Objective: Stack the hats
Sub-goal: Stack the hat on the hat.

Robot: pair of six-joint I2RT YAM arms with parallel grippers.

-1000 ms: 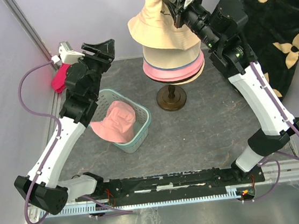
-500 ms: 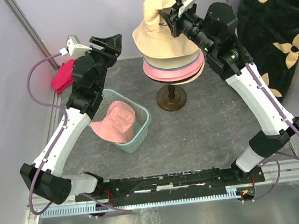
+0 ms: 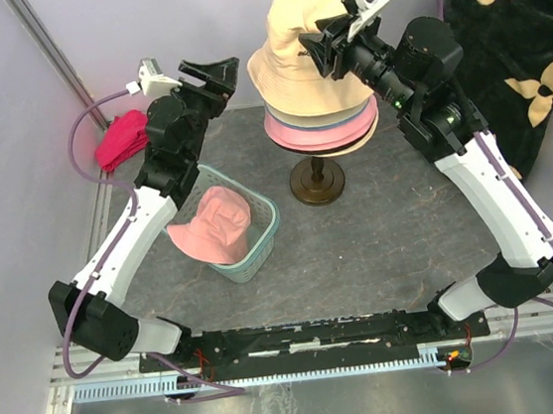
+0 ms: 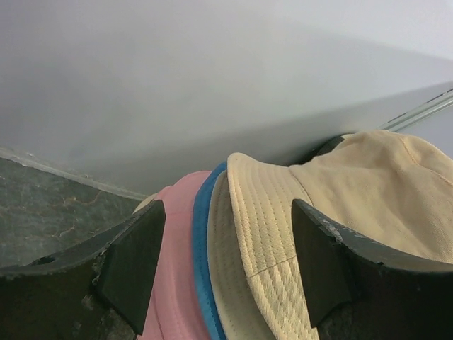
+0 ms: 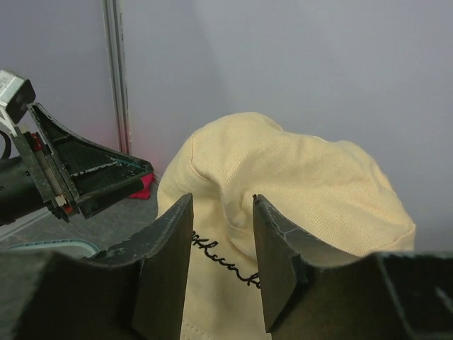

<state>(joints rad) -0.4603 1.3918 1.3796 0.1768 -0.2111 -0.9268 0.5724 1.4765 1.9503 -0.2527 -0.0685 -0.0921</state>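
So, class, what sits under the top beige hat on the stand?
Another beige brim, a blue hat brim, then a pink hat, stacked beneath the beige hat. Whatever they sit on is covered; only the dark stand shows below.

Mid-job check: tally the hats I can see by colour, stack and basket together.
Beige fabric hats, one on top of the stack: at least 2
Blue fabric hat, only its edge showing: 1
Pink fabric hats: 2, one in the stack, one in the teal plastic basket
Total: at least 5 clearly seen; lower layers are hidden.
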